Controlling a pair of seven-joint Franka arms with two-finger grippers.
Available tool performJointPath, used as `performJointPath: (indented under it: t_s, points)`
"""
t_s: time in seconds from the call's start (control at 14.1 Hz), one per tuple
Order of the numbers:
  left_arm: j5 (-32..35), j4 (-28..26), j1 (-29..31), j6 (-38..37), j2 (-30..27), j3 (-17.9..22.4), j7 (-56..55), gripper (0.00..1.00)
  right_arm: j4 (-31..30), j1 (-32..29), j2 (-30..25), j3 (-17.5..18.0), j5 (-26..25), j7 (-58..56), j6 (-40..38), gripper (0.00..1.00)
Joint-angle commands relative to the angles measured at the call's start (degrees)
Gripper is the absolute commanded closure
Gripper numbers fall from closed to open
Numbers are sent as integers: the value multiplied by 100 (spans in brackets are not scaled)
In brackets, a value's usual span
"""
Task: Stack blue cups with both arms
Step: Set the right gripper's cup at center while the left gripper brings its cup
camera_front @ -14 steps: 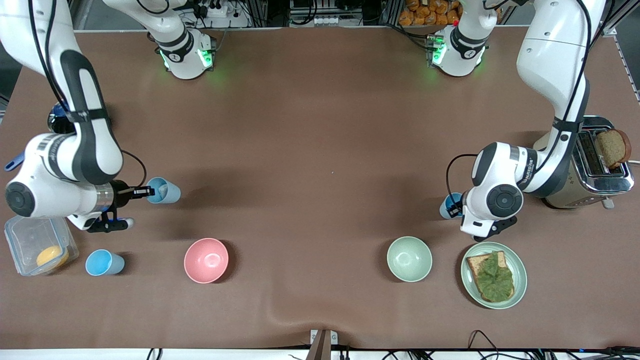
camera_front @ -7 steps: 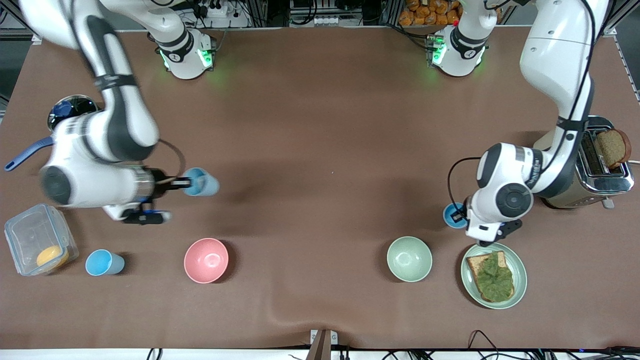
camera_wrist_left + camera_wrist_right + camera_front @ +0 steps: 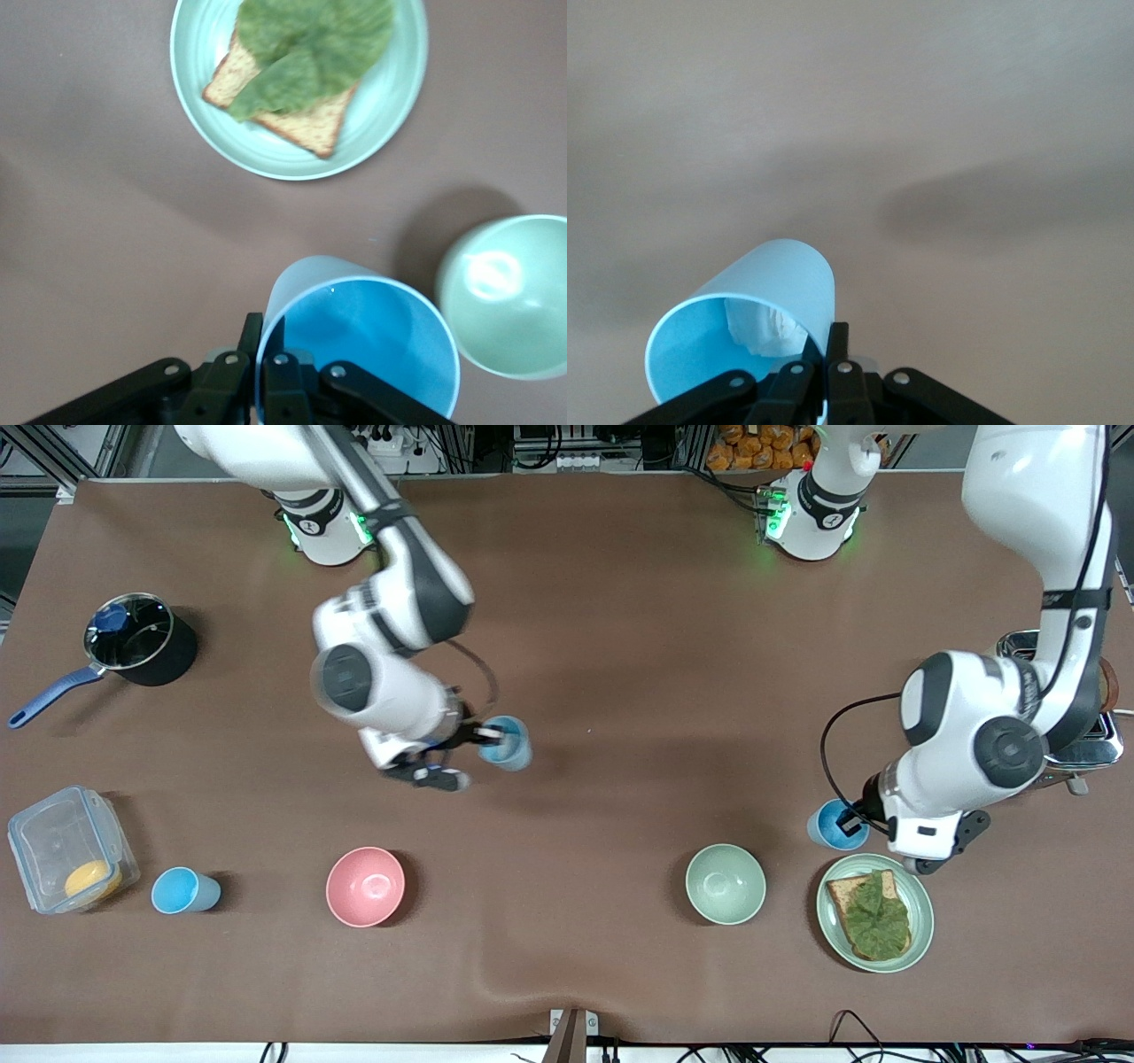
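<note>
A third blue cup (image 3: 184, 891) is left standing on the table (image 3: 602, 629) near its right-arm end, while one blue cup (image 3: 508, 743) is gripped by its rim in the right tool (image 3: 490, 735) over mid-table, well apart from another blue cup (image 3: 833, 825) clamped likewise in the left tool (image 3: 852, 821) just above the toast plate (image 3: 921, 921).

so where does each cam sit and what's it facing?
Front: high across the table, facing both bases; shows both arms, right gripper and left gripper, each holding a blue cup.
Left wrist: looks down past its fingers at its blue cup, the sandwich plate and green bowl, both also in front.
Right wrist: looks down at its blue cup over bare table.
</note>
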Motion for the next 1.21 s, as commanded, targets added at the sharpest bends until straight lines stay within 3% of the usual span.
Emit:
performJointPath:
  t_s: [0.0,0.14,0.28,0.36,0.43,0.85,1.14]
  points:
    - [-599,13,-22,-90,-297,-21,22,100,28,498,442,-122,55,559,729,100]
    - [-1039,145,-144,-90,-333,-38,-57,100,28,667,654,-122,20,745,1161,100]
    - [-1041,84,-233,-90,-456,-152,-442,100,45,737,803,-122,11,755,1276,99]
    - [-1023,66,-242,-90,-500,-300,-636,100,45,764,856,-113,19,755,1329,40]
    - [-971,31,-251,-90,-509,-467,-838,100,45,764,892,-122,11,755,1338,0]
    - [-768,-92,-1049,-29,-501,-610,-1349,100,177,563,428,-297,-7,684,1050,0]
    - [-471,13,-1743,348,-79,-601,-1963,100,186,456,-170,-999,-16,230,190,0]
